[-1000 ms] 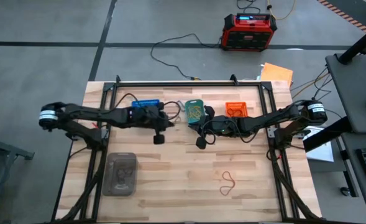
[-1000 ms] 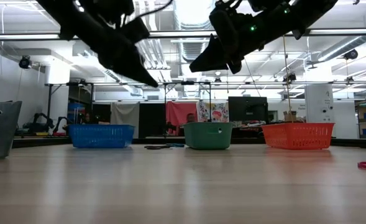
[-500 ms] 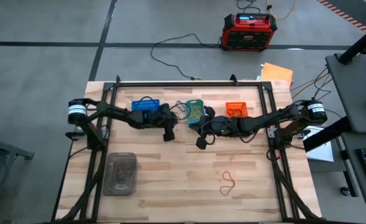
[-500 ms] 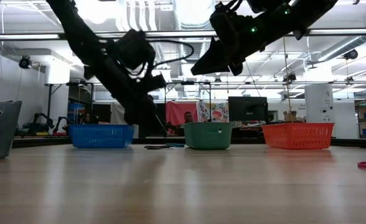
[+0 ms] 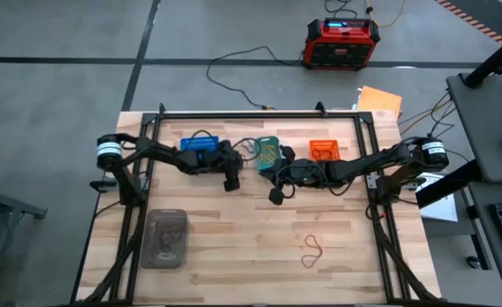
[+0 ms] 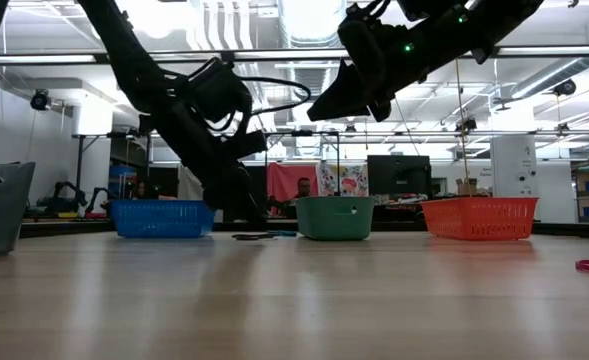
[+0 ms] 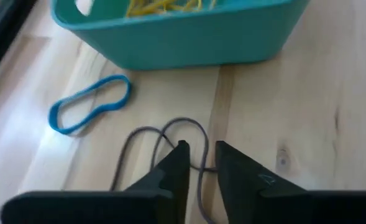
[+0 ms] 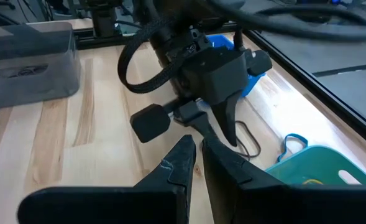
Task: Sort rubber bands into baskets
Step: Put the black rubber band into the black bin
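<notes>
Left wrist view: grey band lies twisted on the wood just beside the teal basket, blue band next to it, apart from the grey one. Left gripper is down at the grey band, one loop showing in the narrow gap between the fingertips. Jaws stand slightly apart, not pinching anything I can confirm; whether the tips touch the band or the wood I can't tell.

High view: left gripper sits between the blue basket and teal basket. Orange basket is further right. A red band lies alone on the near part of the table, well apart from everything. Clear grey bin at near left.

Right gripper hangs above the table in front of the teal basket, fingers pressed together, holding nothing visible. Right wrist view confirms: fingers closed, looking at the left gripper.

Risks, my read:
- Gap is narrow and the band is thin and flat, so closing could pinch only one strand, or miss and scrape wood.
- The twisted loop may snag and spring free on lift.
- The blue band is close enough to get dragged along if the tips sweep sideways.
- The teal basket is just ahead of the tips; pushing forward would shove it.
- The two grippers are near each other; a lift toward the teal side could clip the right arm.
</notes>
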You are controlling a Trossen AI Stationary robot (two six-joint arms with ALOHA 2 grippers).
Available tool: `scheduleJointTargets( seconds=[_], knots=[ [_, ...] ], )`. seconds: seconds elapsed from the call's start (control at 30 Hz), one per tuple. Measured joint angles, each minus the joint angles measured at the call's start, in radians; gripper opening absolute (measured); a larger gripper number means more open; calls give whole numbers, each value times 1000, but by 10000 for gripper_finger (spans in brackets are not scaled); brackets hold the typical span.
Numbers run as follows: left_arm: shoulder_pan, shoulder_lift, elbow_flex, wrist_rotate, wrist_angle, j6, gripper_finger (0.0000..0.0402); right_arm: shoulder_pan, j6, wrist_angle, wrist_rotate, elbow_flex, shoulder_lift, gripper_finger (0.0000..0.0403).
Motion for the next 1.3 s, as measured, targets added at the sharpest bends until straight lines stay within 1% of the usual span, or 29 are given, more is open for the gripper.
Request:
scheduleJointTargets(
  seconds=[0.2,0.3,0.43,0.6,0.73,0.83,0.93,1.07,1.23,1.3],
  knots=[
    [0,46,0,0,10,-33,111,0,-3,0,0,0,0,27],
    [0,56,2,-2,19,-38,129,0,-2,-1,0,0,0,27],
    [1,59,2,-12,27,-39,141,0,1,-6,0,0,1,27],
    [1,59,2,-20,29,-37,142,0,1,-8,0,0,1,27],
    [0,59,2,-20,28,-26,130,0,1,-15,0,0,1,27],
    [0,59,2,-19,28,-11,109,0,1,-20,0,0,1,27],
    [0,59,2,-8,22,10,73,0,0,-19,0,-1,1,27],
    [0,59,2,-5,14,14,13,0,0,-19,0,-1,1,27],
    [-3,53,2,-7,7,27,2,0,-2,-19,0,-1,1,27],
    [-5,41,0,9,-3,29,1,0,-2,-19,0,-1,1,27]
  ],
)
